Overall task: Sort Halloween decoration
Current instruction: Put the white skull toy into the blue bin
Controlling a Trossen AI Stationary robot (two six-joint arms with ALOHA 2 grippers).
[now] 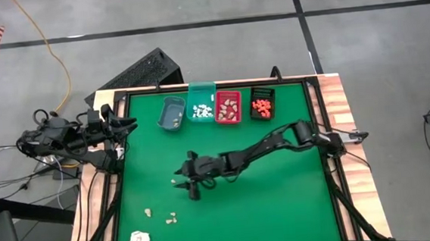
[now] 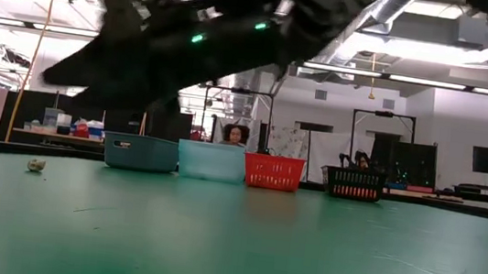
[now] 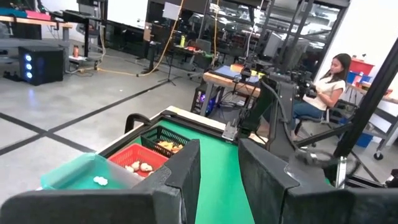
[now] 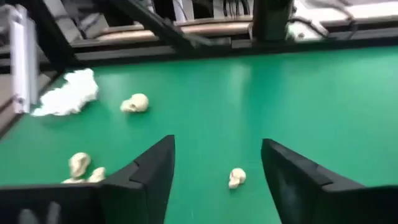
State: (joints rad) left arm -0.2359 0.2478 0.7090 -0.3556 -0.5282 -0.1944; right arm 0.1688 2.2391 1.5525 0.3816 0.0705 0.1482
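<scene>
**Ana:** While the right gripper (image 1: 180,179) is hanging over the middle of the green mat (image 1: 281,199) with its fingers spread wide and nothing between them, a small beige skull (image 4: 236,178) is sitting just ahead of it, lined up with the gap.

**Ben:** So that is the piece it is going for?

**Ana:** I think so. For a clean pickup, it should be dropping straight down so the skull stays centred, then closing gently; a piece this tiny is likely to skid or pop out if one finger touches first.

**Ben:** What about the rest?

**Ana:** A few more skulls (image 1: 172,216) are lying near the front left of the mat, close to a white paper wad (image 1: 139,240). Four bins are standing in a row at the back: grey bin (image 1: 171,113), teal bin (image 1: 202,109) with white pieces, red bin (image 1: 228,107) with beige ones, black bin (image 1: 261,103) with orange ones.

**Ben:** So the skull is probably heading to the grey bin.

**Ana:** That is my guess. The left gripper (image 1: 128,124) is waiting at the back left edge, fingers partly apart, gripping nothing.
</scene>
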